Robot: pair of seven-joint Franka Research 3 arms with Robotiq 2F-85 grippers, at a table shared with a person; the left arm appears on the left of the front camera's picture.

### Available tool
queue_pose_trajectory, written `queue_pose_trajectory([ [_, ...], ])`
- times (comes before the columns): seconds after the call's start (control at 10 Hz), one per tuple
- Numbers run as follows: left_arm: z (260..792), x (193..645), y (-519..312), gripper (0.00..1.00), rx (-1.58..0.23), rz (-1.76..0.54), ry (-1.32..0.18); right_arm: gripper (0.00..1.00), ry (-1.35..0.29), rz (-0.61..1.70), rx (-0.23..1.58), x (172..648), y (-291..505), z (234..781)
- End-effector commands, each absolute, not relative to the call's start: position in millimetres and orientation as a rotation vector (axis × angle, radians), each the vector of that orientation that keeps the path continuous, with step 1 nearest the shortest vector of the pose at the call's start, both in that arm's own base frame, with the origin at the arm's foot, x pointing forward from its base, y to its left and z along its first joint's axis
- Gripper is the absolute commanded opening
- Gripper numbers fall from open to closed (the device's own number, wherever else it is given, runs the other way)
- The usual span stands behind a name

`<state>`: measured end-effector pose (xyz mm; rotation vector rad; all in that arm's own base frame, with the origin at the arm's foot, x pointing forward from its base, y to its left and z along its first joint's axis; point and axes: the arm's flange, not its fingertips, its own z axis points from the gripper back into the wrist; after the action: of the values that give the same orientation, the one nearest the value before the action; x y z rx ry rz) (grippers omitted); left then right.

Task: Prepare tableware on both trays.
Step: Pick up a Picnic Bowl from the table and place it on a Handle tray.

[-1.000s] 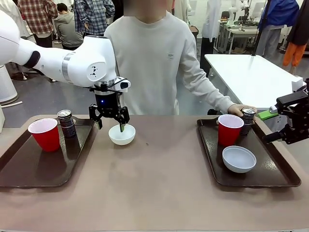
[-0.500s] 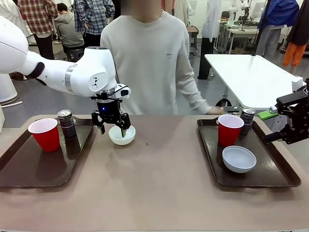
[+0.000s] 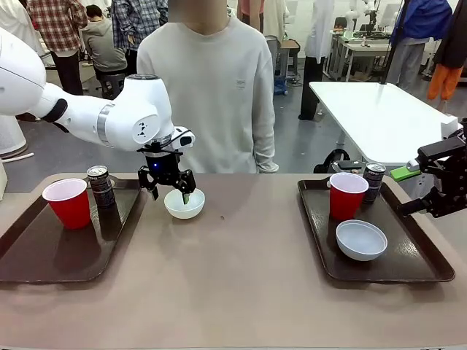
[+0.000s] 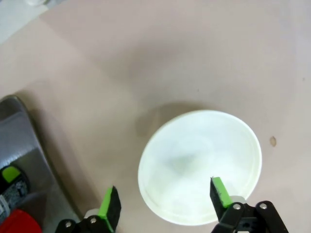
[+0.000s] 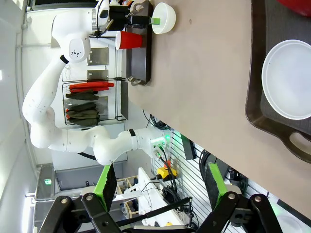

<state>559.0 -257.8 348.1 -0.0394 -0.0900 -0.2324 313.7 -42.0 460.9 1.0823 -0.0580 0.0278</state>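
Note:
A small white bowl (image 3: 184, 204) sits on the bare table between the trays. My left gripper (image 3: 168, 192) is down on it, open, with one fingertip (image 4: 219, 191) inside the bowl (image 4: 199, 165) and the other just outside its rim. The left tray (image 3: 44, 255) holds a red cup (image 3: 67, 202) and a dark can (image 3: 100, 186). On the right tray (image 3: 394, 270) stand a red cup (image 3: 346, 195), a can (image 3: 374, 181) and a white bowl (image 3: 361, 239). My right gripper (image 3: 423, 204) hovers open and empty at that tray's right edge, and the wrist view shows the bowl (image 5: 291, 77) below.
A person (image 3: 204, 95) stands at the far side of the table, hands off it. A white table (image 3: 379, 117) lies beyond the right tray. Bare tabletop (image 3: 241, 292) stretches between the trays.
The person let go of the can on the right tray and stepped to the left. My left gripper's jaws have narrowed around the bowl's rim. The right arm has not moved.

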Motion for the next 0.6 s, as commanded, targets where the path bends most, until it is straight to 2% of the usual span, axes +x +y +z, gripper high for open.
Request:
queue_pose_trajectory([
  [0.0, 339.3, 558.4, -260.7, 0.45, 0.004, -0.200, -0.140, 0.95, -0.070, 0.044, 1.107, 314.0, -40.9, 459.8],
  [0.1, 339.5, 558.7, -261.4, 0.00, 0.016, -0.195, -0.143, 0.95, -0.070, 0.044, 1.107, 314.0, -40.9, 459.8],
  [0.3, 339.5, 557.8, -261.4, 0.00, 0.029, -0.183, -0.144, 0.95, -0.070, 0.044, 1.107, 314.0, -40.9, 459.8],
  [0.4, 339.4, 557.6, -260.1, 0.20, 0.033, -0.181, -0.147, 0.95, -0.070, 0.044, 1.107, 314.0, -40.9, 459.8],
  [0.5, 339.7, 557.6, -259.3, 0.10, 0.036, -0.180, -0.147, 0.95, -0.070, 0.044, 1.107, 314.0, -40.9, 459.8],
])
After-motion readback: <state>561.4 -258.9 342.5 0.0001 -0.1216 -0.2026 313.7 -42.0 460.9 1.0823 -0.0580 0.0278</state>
